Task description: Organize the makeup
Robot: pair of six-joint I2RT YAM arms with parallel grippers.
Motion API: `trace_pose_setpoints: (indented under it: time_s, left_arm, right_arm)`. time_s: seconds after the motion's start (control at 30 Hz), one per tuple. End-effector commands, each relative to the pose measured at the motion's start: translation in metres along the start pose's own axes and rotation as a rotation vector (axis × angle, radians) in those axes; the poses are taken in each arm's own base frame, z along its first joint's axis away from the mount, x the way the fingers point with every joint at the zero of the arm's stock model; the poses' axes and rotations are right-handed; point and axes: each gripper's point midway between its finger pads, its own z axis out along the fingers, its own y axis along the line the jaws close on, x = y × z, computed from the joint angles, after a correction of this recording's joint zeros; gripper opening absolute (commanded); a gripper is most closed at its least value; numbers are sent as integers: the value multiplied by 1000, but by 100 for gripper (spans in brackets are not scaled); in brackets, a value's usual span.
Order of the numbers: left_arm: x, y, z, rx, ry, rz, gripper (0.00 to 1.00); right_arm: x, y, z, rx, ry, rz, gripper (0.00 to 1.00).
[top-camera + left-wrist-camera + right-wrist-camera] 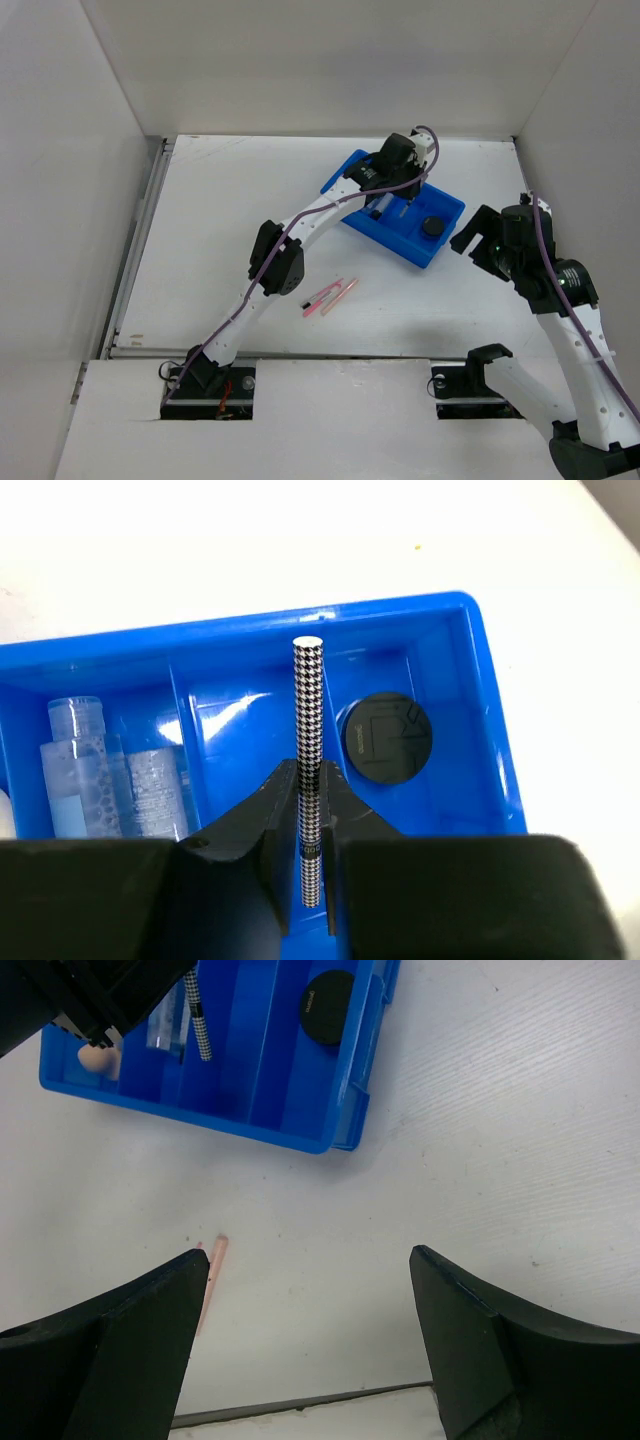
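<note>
Over the blue tray [487, 695] toward the table's far edge, a houndstooth-patterned brush [308, 695] is clamped in the left jaws above the round black compact [388, 737] and clear vials [78, 772]. The right jaws are held apart, empty. Pink sticks [328, 296] are seen nearer the near edge.

The tray [392, 243] sits on the bench [220, 220] in its far half, right of the middle. The compact [432, 226] lies in the tray's right end compartment, the vials [110, 775] lie side by side further left, and the sponge [97, 1058] is at the left end. The brush [309, 710], in the left pincer [309, 780], stands between vials and compact. The sticks [328, 297] lie on the bench before the tray, apart from it.
</note>
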Motion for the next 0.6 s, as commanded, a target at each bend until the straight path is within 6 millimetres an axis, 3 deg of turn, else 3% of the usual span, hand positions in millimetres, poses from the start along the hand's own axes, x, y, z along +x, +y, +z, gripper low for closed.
trace_pose_setpoints:
  time_s: [0.0, 0.1, 0.2, 0.3, 0.37, 0.4, 0.43, 0.47, 0.5, 0.53, 0.57]
  left_arm:
    - [-23, -3, 0, 2, -78, -10, 8]
    - [-21, -1, 0, -9, -71, -12, 34]
    - [-31, -4, -10, -6, -86, -10, 71]
    - [-49, -8, -30, -12, -113, 16, 89]
    - [-48, -4, -43, -47, -95, 24, 98]
    - [-50, -1, -52, -67, -93, 32, 98]
    - [-65, -4, -81, -86, -115, 32, 98]
    - [-46, 10, -85, -154, -68, 37, 98]
    - [-40, 15, -97, -191, -50, 35, 94]
    - [-53, 12, -131, -211, -80, 36, 91]
    - [-43, 16, -144, -234, -57, 35, 88]
  right_arm:
    - [-4, 1, -3, 1, -15, 13, 88]
    - [-7, 2, -5, -5, -21, 15, 88]
    - [-7, 2, -5, -5, -21, 15, 88]
    - [-7, 2, -5, -5, -21, 15, 88]
    - [-9, 3, -9, -12, -29, 17, 88]
    - [-8, 4, -10, -19, -24, 17, 88]
    - [-8, 4, -10, -19, -24, 17, 88]
    - [-12, 6, -14, -32, -39, 21, 88]
    - [-13, 5, -14, -25, -45, 21, 88]
    - [-13, 5, -14, -25, -45, 21, 88]
    - [-13, 5, -14, -25, -45, 21, 88]
